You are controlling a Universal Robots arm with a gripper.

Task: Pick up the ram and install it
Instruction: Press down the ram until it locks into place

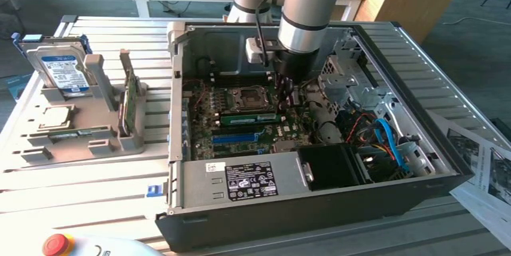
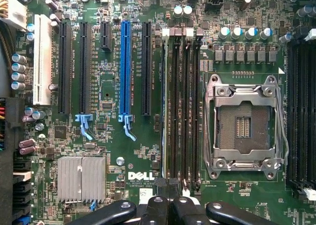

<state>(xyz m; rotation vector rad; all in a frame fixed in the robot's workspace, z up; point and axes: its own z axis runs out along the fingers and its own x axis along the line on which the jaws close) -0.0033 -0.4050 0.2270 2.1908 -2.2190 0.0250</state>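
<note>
One robot arm reaches down into an open computer case [image 1: 319, 205] that lies on a slatted metal tabletop [image 1: 96, 175]. Its end effector [image 1: 289, 90] hangs low over the motherboard [image 1: 209, 125], and its fingers are closed together. The ram [image 1: 249, 118] sits on edge among the memory slots, just on the near side of the empty processor socket [image 1: 243, 97] and on the far side of the long blue slot [image 1: 239, 138]. Its end toward the exterior view's right lies just below the end effector (whether the fingers actually pinch it I cannot tell). In the wrist view the end effector [image 2: 168, 204] sits at one end of the black memory slots [image 2: 180, 106], with the blue slot [image 2: 125, 71] on one side of them and the processor socket [image 2: 243, 126] on the other. Well apart, to the exterior view's left of the case, a grey holder [image 1: 80, 130] carries a hard drive [image 1: 62, 72] and a broader green card [image 1: 128, 103] standing on edge.
</note>
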